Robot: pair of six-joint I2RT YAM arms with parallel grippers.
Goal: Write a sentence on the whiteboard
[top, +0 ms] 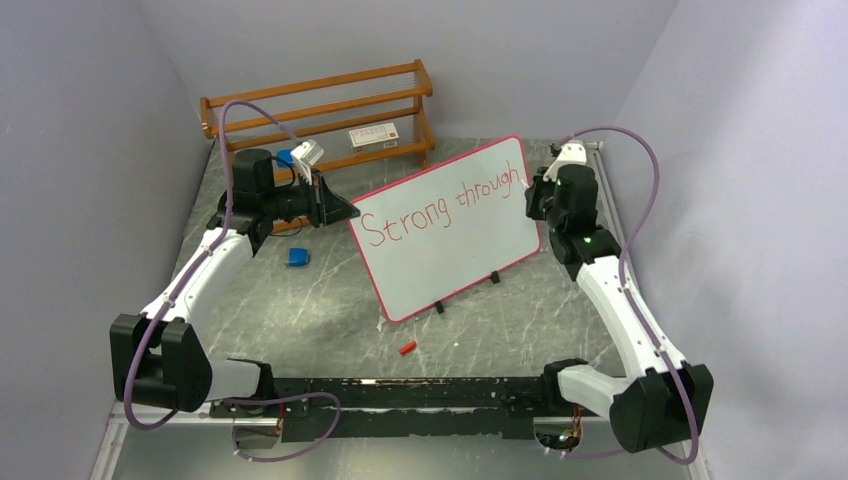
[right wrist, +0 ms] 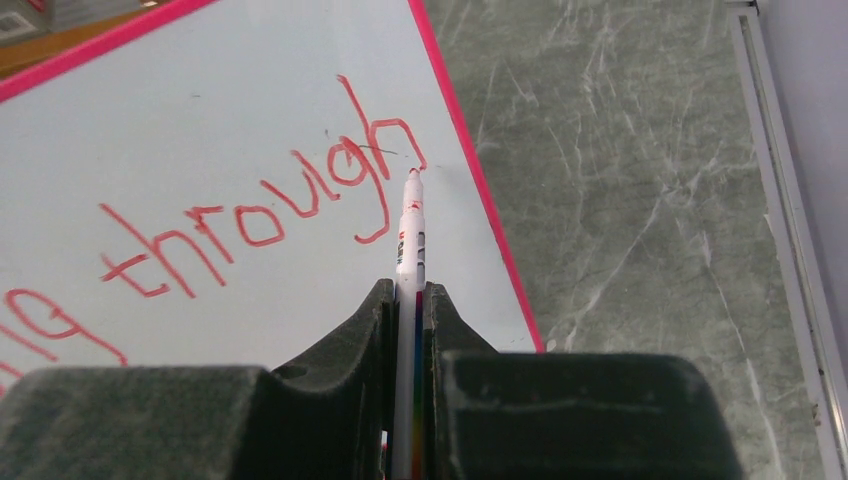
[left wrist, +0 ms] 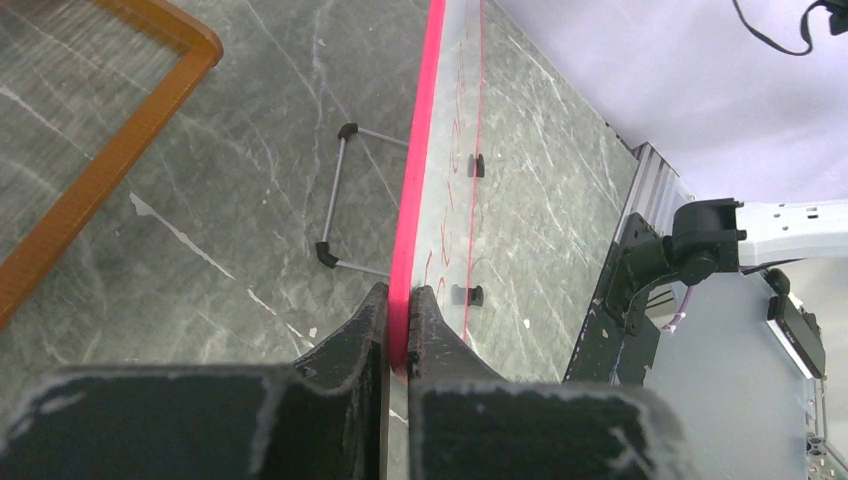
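Observation:
The whiteboard (top: 455, 250) with a pink-red rim stands tilted on black feet at mid table. The sentence (top: 440, 205) reads "Strong through" in red, one line. My left gripper (left wrist: 399, 300) is shut on the board's left rim (left wrist: 415, 190); it also shows in the top view (top: 345, 212). My right gripper (right wrist: 405, 295) is shut on a white marker (right wrist: 410, 240), whose red tip touches the board just below the final "h" (right wrist: 385, 140), near the right rim. In the top view the right gripper (top: 533, 190) is at the board's right edge.
A wooden rack (top: 320, 115) with a small box (top: 373, 137) stands at the back. A blue object (top: 297, 258) lies left of the board, a red cap (top: 407, 348) in front. Board's wire stand (left wrist: 340, 200) shows behind it. Walls stand close on both sides.

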